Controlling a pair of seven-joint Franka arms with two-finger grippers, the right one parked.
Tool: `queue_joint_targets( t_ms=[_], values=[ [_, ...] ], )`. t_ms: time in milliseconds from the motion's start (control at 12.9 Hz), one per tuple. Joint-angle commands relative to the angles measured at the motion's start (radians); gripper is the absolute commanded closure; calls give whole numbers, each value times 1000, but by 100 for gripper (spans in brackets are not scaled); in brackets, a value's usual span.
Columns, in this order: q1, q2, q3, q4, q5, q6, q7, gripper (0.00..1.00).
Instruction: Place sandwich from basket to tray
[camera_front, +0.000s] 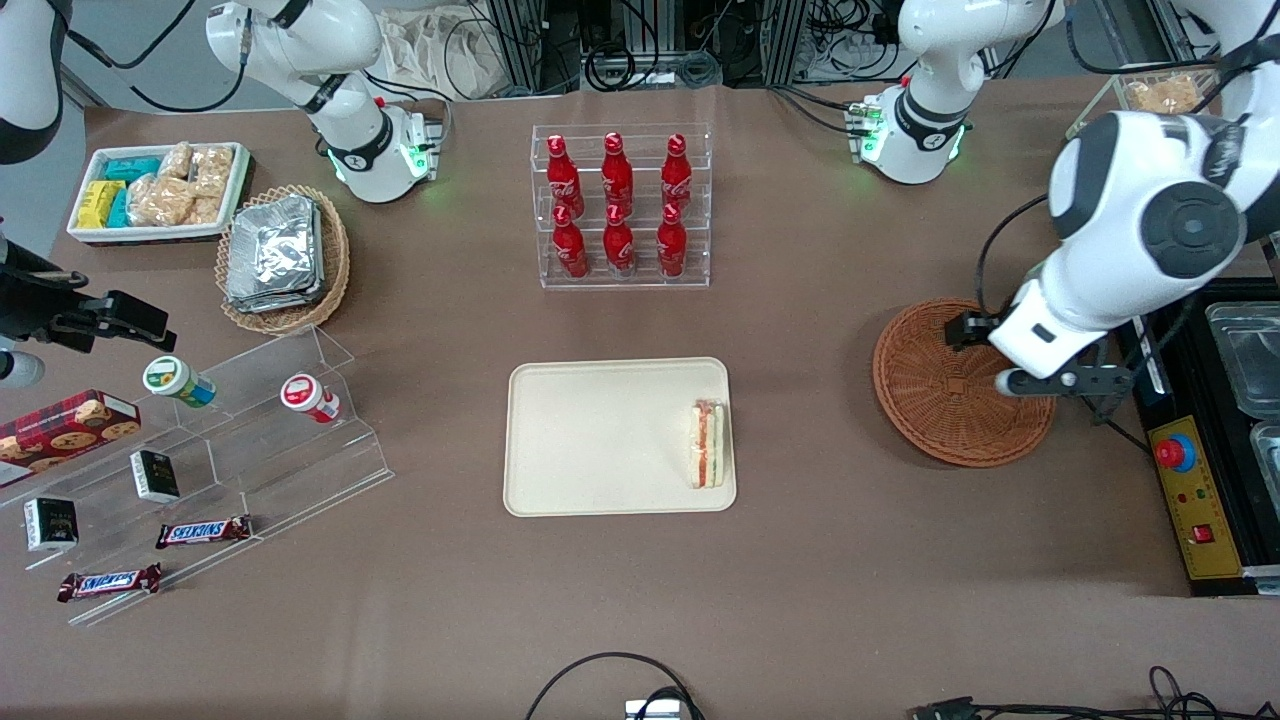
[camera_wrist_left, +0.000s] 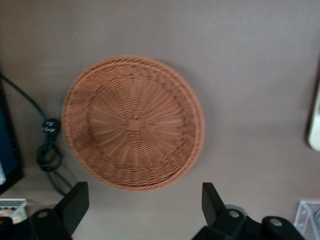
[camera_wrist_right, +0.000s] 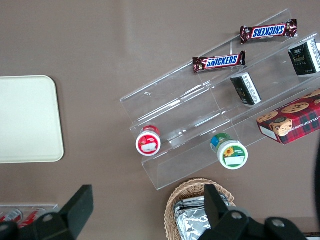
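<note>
- The left arm's gripper (camera_wrist_left: 142, 202) hung above the round reddish-brown wicker basket (camera_front: 950, 385), over the part of it toward the working arm's end of the table.
- Its two black fingers (camera_wrist_left: 75, 202) were spread wide apart, with nothing between them.
- Directly below the gripper, the basket (camera_wrist_left: 132, 122) showed only its bare woven floor and rim.
- The sandwich (camera_front: 708, 443) lay well away from the gripper, toward the parked arm's end of the table, on the cream-beige tray (camera_front: 590, 440).
- It rested just inside the tray's rim on the short side closest to the gripper, its red-orange and green filling layers showing along the cut edge.
- Tray and basket sat apart on the brown table (camera_front: 800, 560), a strip of bare tabletop between them.
- A coiled black cable (camera_wrist_left: 48, 145) lay on the table just beside the basket, below the gripper.
- Farther from the front camera than the tray, and far from the gripper, a clear rack of red cola bottles (camera_front: 620, 205) stood upright.
</note>
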Motion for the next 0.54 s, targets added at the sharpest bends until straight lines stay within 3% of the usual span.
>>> queue_joint_targets(
  t_ms=[0, 156, 467],
  values=[
    [-115, -54, 200, 3, -15, -63, 149, 0],
    [-121, -39, 216, 51, -9, -72, 161, 0],
    [-129, 114, 206, 326, -9, -262, 184, 0]
  ],
)
